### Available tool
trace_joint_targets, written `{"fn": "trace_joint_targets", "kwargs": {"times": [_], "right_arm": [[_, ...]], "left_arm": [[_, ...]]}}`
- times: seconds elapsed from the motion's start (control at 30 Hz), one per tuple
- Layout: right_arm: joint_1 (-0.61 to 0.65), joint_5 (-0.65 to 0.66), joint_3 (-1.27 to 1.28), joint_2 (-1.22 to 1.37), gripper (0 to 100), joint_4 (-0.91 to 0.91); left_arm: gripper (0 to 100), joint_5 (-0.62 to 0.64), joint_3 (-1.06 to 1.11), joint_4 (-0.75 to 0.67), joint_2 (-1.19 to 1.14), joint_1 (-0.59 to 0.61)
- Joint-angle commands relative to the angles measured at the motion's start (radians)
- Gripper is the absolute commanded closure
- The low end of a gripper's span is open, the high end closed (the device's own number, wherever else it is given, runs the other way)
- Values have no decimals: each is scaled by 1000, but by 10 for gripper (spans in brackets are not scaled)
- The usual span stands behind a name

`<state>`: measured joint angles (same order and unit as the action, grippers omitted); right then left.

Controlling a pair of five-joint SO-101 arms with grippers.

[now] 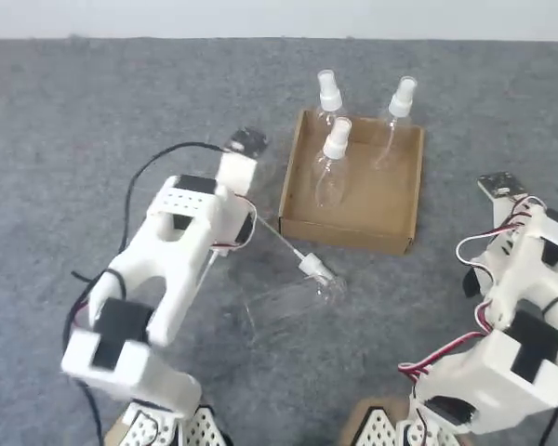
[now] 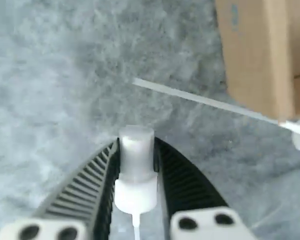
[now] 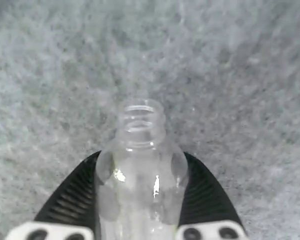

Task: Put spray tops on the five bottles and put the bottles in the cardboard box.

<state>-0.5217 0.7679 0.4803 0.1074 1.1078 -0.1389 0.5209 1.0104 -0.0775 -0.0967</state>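
The left gripper (image 2: 136, 145) is clamped on a white plastic spray top (image 2: 135, 172) by its head, which leaves the thin tube free. The right gripper (image 3: 140, 156) is closed around the body of a clear plastic bottle (image 3: 140, 130), so the open threaded neck sticks out. I judge that both holds prepare for putting the tube into that neck. Three capped bottles (image 1: 333, 167) are already in the brown cardboard box (image 1: 349, 232). A second bare bottle (image 1: 293, 299) lies on the grey table cover (image 1: 93, 121) near the box, with a loose spray top (image 1: 316, 269) beside it, probably for later.
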Motion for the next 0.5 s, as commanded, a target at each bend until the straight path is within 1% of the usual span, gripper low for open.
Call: {"fn": "trace_joint_targets", "kwargs": {"times": [0.0, 0.1, 0.2, 0.37, 0.47], "right_arm": [[-13, 5, -3, -70, 898, -4], [-10, 11, -3, -70, 824, -4], [-7, 11, -11, -71, 822, -5], [18, 12, -15, -71, 816, -4], [35, 12, -15, -71, 793, -2]], "left_arm": [[991, 9, 16, 84, 272, 34], [991, 9, 50, 132, 399, 51], [991, 9, 90, 160, 496, 54], [991, 11, 189, 152, 597, 44], [991, 11, 254, 110, 628, 51]]}}
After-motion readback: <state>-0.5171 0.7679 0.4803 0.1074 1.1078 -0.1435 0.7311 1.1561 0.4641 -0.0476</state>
